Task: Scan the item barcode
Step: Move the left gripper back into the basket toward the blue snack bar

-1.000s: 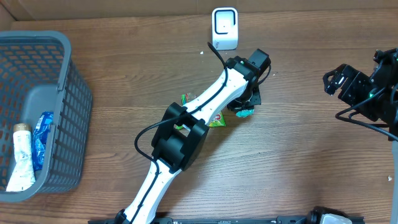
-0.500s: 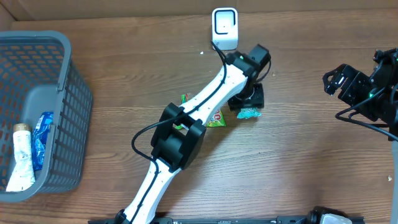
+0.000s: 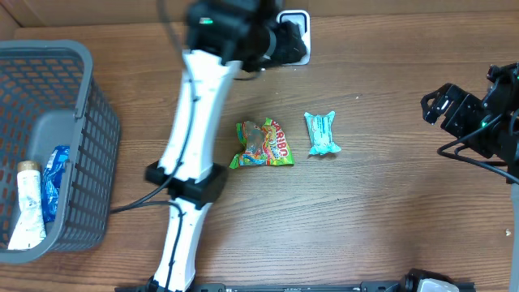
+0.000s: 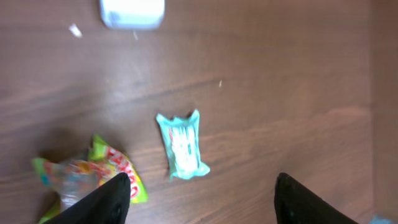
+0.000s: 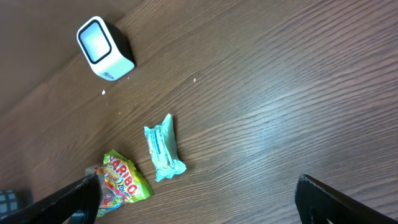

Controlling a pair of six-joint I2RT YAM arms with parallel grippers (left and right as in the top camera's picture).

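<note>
Seeing teal packet (image 3: 322, 133) lying flat on desk (image 3: 365, 219), roughly mid-desk, long axis pointing toward far edge, crimped ends flared, neither tool touching it. Seeing green-and-red Haribo bag (image 3: 264, 144) just beside it on left arm's side, crumpled, narrow strip of bare wood between the two. Found white scanner (image 5: 104, 48) at far edge, well apart from both packs, rounded face visible from above; partly covered in overhead view by left arm's wrist. Reading left tool (image 4: 202, 186) as apart: fingers (image 4: 115, 199) spread wide, nothing between them, hanging above desk with teal packet below and a bit left of centre in wrist view. Blurred in that wrist view, and around left wrist in overhead view, so no finer detail there. Reading right tool (image 5: 198, 183) as apart too, fully spread and empty, off at right side of desk, well away from packet. Noting grey basket (image 3: 81, 122) at left edge, holding cream tube (image 3: 27, 203) and blue wrapper (image 3: 55, 182) side by side at its bottom.
</note>
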